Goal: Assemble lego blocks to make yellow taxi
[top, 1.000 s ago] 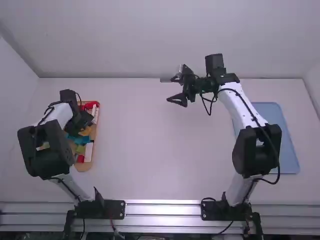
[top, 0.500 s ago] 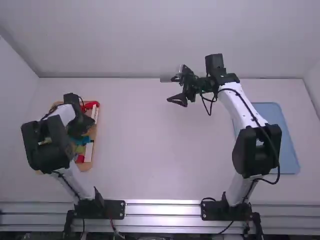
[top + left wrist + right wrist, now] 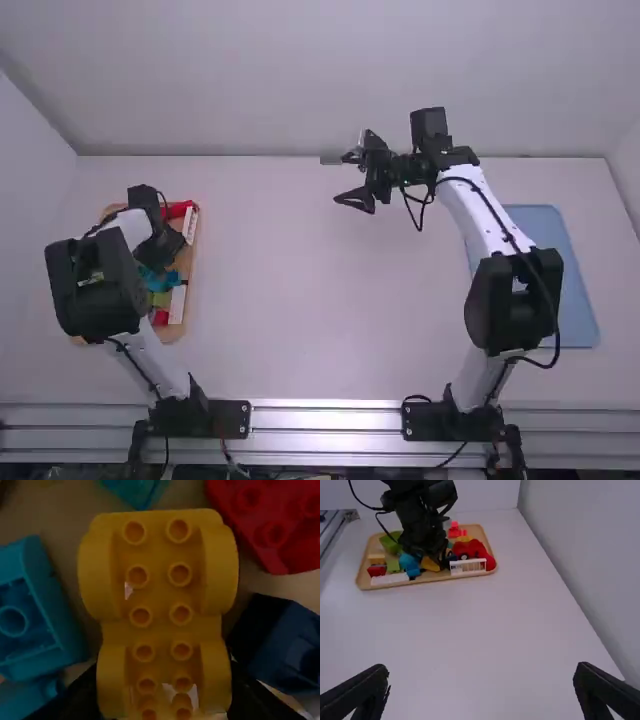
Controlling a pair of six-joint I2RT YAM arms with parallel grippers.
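Observation:
My left gripper (image 3: 163, 256) is low over the wooden tray (image 3: 176, 332) in the high view. A yellow block with studs and rounded sides (image 3: 159, 590) fills the middle of the left wrist view, and the left gripper (image 3: 164, 700) is shut on its near end. In the right wrist view a yellow block (image 3: 430, 564) shows at the tray, just beneath the left gripper (image 3: 434, 560). Toward the table's far side, the right gripper (image 3: 350, 178) stands open, as does the right gripper (image 3: 481, 677) in its own wrist view, nothing between its fingers.
Around the yellow block lie a teal block (image 3: 47, 605), a red block (image 3: 272, 527) and a dark blue block (image 3: 280, 640). A white fence piece (image 3: 468, 566) and a red car piece (image 3: 470, 549) are in the tray. A blue tray (image 3: 575, 290) lies beyond the right arm.
The left arm has shifted slightly to the right over the wooden tray, and the orange-yellow patch seen beside its gripper earlier is now covered. The right arm is unmoved.

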